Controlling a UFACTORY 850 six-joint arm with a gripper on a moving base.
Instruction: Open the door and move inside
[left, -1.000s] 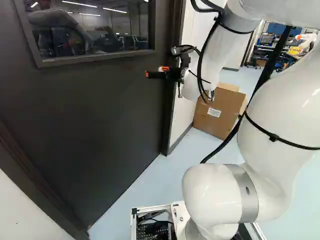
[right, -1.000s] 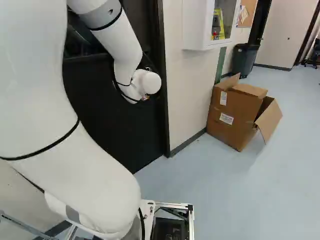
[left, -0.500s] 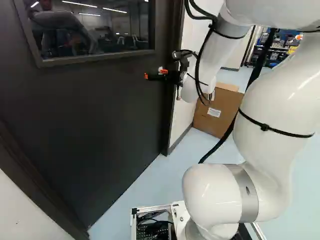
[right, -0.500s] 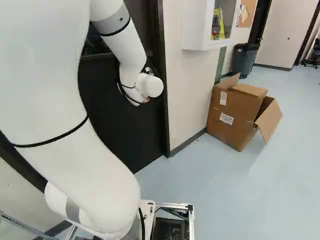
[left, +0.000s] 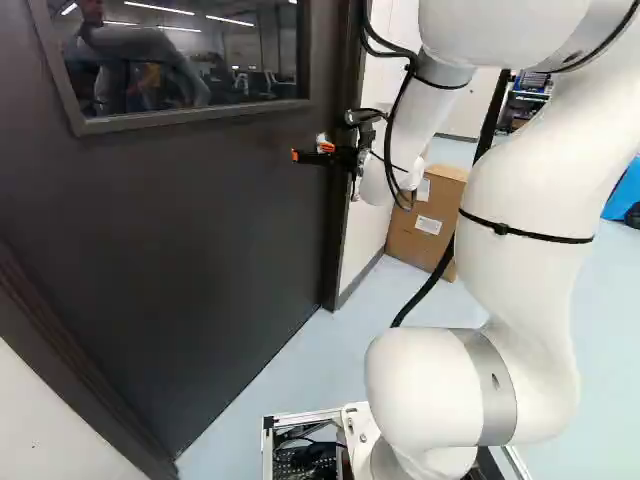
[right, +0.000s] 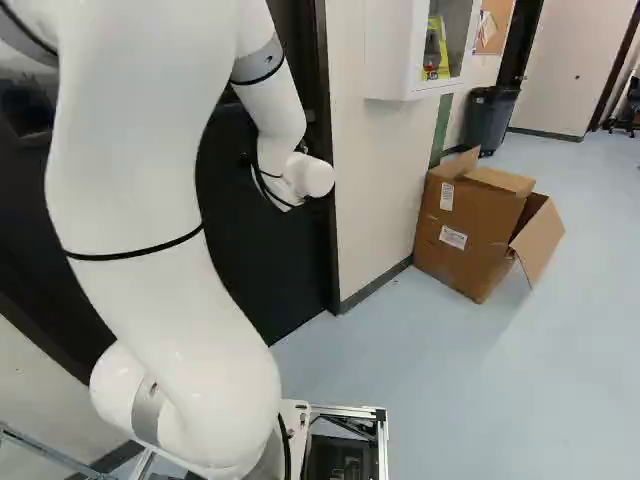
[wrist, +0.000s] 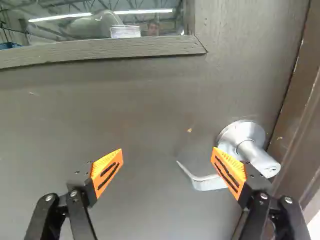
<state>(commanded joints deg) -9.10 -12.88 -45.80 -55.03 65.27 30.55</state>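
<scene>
Big arm link (left: 525, 200): swung left and more upright in the left base view; rightward in the right base view.
Grey-ringed section (right: 25, 35): come into the right base view's upper left corner.
Wrist (right: 312, 177): shifted slightly right and lower in the right base view.
Tool (left: 310, 151): a little lower, upper middle of the left base view.
Black cable (left: 430, 283): steeper and further left there.
Bench (left: 530, 88): mostly covered by the arm, upper right.
Blue object (left: 625, 190): uncovered at the right edge.
</scene>
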